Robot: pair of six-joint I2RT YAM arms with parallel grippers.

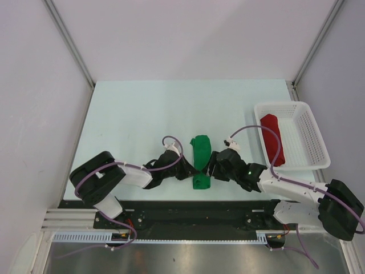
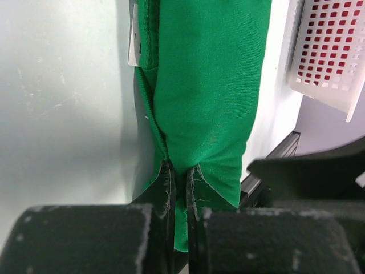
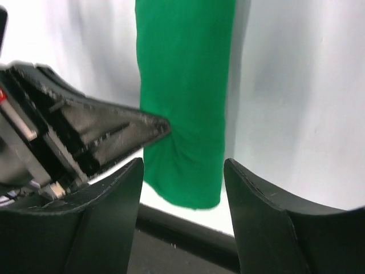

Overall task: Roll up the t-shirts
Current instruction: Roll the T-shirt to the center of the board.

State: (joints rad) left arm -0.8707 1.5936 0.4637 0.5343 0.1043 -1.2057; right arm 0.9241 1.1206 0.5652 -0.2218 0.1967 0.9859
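The green t-shirt [image 1: 201,158] lies as a long narrow folded strip near the table's front edge, its white neck label [image 2: 134,45] at the far end. My left gripper [image 1: 188,170] is shut on a fold of its near left side [image 2: 181,171]. My right gripper [image 1: 212,165] stands open just right of the strip. In the right wrist view nothing is between its fingers, and the green t-shirt [image 3: 185,85] lies beyond the right gripper [image 3: 183,162]. The red t-shirt [image 1: 272,138] lies as a compact roll inside the basket.
The white mesh basket [image 1: 281,105] sits at the right edge of the pale table [image 1: 142,120]. A black rail [image 1: 194,214] runs along the near edge, just in front of the strip's near end. Grey walls enclose the table on three sides.
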